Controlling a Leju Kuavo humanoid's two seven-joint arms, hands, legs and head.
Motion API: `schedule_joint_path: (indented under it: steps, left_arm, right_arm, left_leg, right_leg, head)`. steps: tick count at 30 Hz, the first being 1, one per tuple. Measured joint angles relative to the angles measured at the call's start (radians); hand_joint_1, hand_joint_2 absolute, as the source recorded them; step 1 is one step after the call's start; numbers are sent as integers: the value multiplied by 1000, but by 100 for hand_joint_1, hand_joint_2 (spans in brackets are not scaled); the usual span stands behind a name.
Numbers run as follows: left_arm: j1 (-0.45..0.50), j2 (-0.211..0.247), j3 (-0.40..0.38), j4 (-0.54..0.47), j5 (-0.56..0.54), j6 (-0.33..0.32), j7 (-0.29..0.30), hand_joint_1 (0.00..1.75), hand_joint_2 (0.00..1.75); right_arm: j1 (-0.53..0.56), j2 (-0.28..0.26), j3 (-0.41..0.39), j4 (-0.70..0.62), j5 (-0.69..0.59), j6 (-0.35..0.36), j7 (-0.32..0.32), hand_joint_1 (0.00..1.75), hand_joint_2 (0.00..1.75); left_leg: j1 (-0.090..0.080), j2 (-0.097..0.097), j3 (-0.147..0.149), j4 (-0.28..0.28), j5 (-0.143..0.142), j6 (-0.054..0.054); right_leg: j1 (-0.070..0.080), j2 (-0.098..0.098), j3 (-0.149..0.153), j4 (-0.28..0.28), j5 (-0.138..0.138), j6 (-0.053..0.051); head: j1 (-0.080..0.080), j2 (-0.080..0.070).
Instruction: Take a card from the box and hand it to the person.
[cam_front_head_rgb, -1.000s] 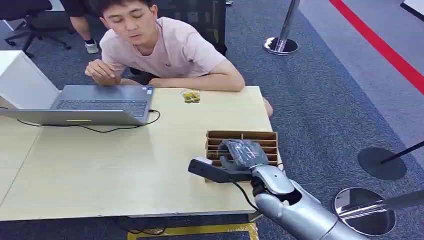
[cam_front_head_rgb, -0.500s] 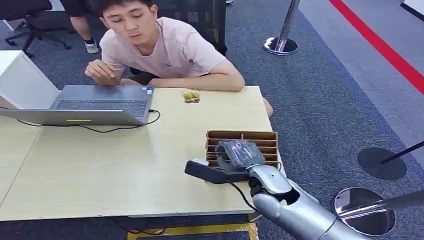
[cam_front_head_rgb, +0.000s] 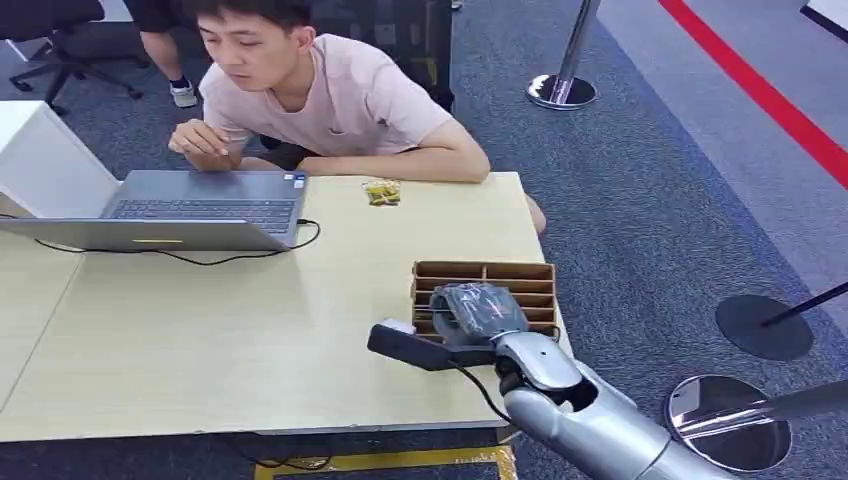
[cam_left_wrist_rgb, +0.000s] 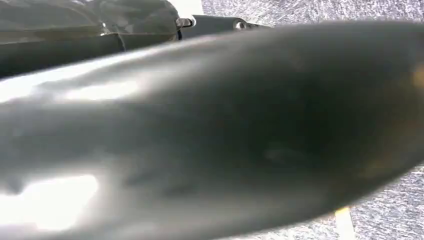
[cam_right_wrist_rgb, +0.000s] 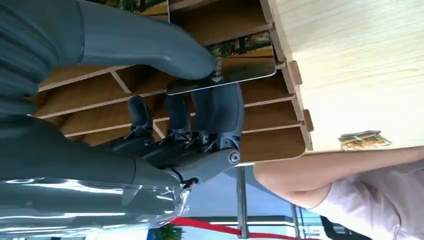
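Note:
A brown cardboard box (cam_front_head_rgb: 487, 275) with slotted dividers stands at the table's near right corner. My right hand (cam_front_head_rgb: 478, 312) hovers over its near half with fingers bent down into it. In the right wrist view the thumb (cam_right_wrist_rgb: 150, 45) presses a glossy printed card (cam_right_wrist_rgb: 235, 72) against the dark fingers (cam_right_wrist_rgb: 215, 110) beneath, just over the box's dividers (cam_right_wrist_rgb: 272, 120). The card's end pokes out past the thumb tip. The person (cam_front_head_rgb: 335, 95) in a pink shirt sits at the far side, leaning on the table with a forearm (cam_right_wrist_rgb: 325, 172) near the box.
A grey open laptop (cam_front_head_rgb: 200, 205) with a black cable lies at the far left of the wooden table (cam_front_head_rgb: 250, 320). A small yellow packet (cam_front_head_rgb: 381, 191) sits by the person's arm. Stanchion bases (cam_front_head_rgb: 735, 425) stand on the carpet to the right.
My right hand has drifted slightly left over the box, still pinching the card. The person has lowered their head a little and turned it toward the laptop.

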Motion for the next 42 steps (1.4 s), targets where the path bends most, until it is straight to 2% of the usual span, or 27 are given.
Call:
schedule_joint_path:
  steps: [5,6,11,29,31,42]
  left_arm:
    - [0,0,0,0,0,0,-6,0,0]
    - [0,0,0,0,0,0,-8,0,175]
    - [0,0,0,0,0,0,-15,0,175]
    - [0,0,0,0,1,0,-30,0,175]
    - [0,0,0,0,1,0,-30,0,175]
    - [0,2,1,0,15,19,-33,0,175]
  right_arm:
    - [0,0,4,0,0,1,0,150,175]
    - [0,0,4,0,0,2,0,150,175]
    - [0,-2,4,0,0,3,2,157,175]
    - [0,-4,5,0,0,3,3,157,175]
    - [0,-4,5,0,0,3,3,175,175]
    - [1,-7,4,-2,-8,-17,-4,175,175]
  left_leg:
    - [0,0,0,0,0,0]
    - [0,0,0,0,0,0]
    - [0,0,0,0,0,0]
    - [0,0,0,0,0,0]
    - [0,0,0,0,0,0]
    - [0,0,0,0,0,0]
  right_leg:
    - [0,0,0,0,0,0]
    - [0,0,0,0,0,0]
    - [0,0,0,0,0,0]
    - [0,0,0,0,0,0]
    - [0,0,0,0,0,0]
    - [0,0,0,0,0,0]
  head:
    - [0,0]
    - [0,0]
    - [0,0]
    - [0,0]
    - [0,0]
    - [0,0]
